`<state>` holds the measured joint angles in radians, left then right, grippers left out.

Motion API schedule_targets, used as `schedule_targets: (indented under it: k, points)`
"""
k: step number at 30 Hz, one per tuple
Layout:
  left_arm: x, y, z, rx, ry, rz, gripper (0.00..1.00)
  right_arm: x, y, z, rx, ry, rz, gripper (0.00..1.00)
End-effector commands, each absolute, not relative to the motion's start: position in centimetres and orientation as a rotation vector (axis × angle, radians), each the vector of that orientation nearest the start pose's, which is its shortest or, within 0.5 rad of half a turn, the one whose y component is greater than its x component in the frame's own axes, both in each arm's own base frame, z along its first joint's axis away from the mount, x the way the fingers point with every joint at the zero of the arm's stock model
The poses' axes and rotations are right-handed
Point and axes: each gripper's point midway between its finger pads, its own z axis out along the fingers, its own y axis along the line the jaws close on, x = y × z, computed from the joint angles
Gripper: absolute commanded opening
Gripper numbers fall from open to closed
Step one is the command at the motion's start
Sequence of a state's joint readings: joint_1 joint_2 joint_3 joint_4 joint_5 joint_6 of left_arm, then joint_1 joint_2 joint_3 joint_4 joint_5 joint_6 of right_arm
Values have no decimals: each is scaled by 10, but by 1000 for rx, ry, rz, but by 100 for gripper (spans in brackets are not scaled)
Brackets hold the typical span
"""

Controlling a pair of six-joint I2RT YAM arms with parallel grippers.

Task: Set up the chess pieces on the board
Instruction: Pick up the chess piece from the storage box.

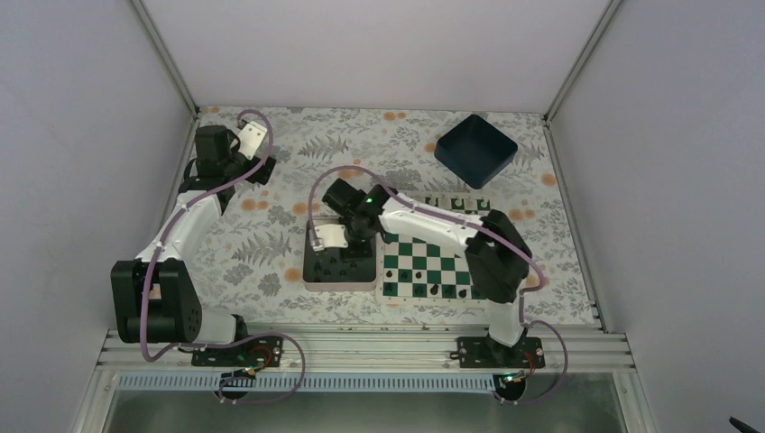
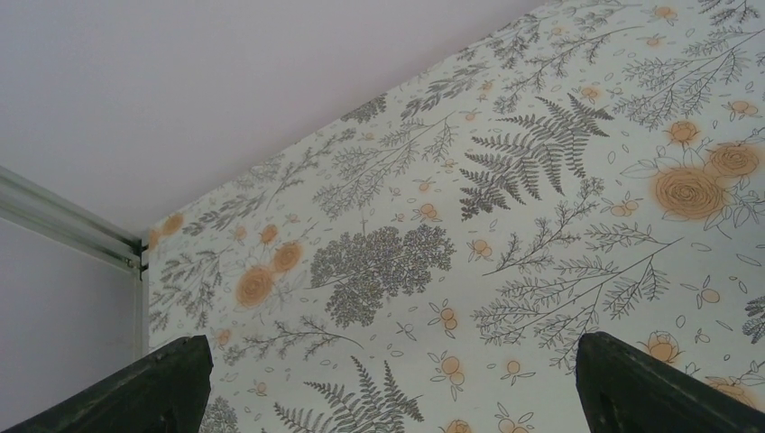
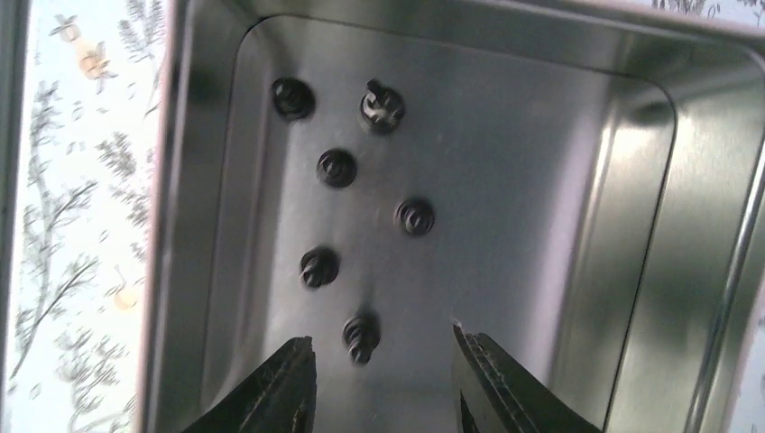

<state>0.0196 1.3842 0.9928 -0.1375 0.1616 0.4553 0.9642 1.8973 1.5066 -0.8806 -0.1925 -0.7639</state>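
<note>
Tin (image 3: 631, 225), shiny silver (nine o'clock of green-checked board (image 1: 419, 266)), holds tiny black chess pieces (image 3: 336, 168); right hand (image 3: 381, 337), left hand (image 2: 390, 339) both released.

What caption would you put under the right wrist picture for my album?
Right gripper open above six black chess pieces in a silver tin.

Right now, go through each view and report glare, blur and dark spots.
Top external: even light, sharp, but the tin reads dark inside. Left wrist: tablecloth crisp, left gripper dark and soft-edged. Right wrist: streaky reflections on the tin's floor, chess pieces slightly blurred, right gripper out of focus.
</note>
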Motion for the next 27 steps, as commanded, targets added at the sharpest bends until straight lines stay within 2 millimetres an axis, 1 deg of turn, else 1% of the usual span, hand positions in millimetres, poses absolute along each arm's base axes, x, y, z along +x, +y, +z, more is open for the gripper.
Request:
schedule_targets:
  k: [1,5,10,18,22,27]
  points:
    - [432,-23,232,546,1965,103,100,232,397,88,-2188,1759,286,41]
    - [432,-23,233,545,1960,105,100,230,409,72,-2221,1755,303,41]
    - [431,-24,235,546,1956,100,100,228,413,58,-2241,1765,306,41]
    - [431,-24,234,547,1956,101,100,224,413,47,-2261,1779,329,41]
    - [431,-24,234,546,1954,103,100,226,415,44,-2248,1775,326,41]
    - [431,-24,233,546,1958,102,100,224,416,34,-2258,1787,332,39]
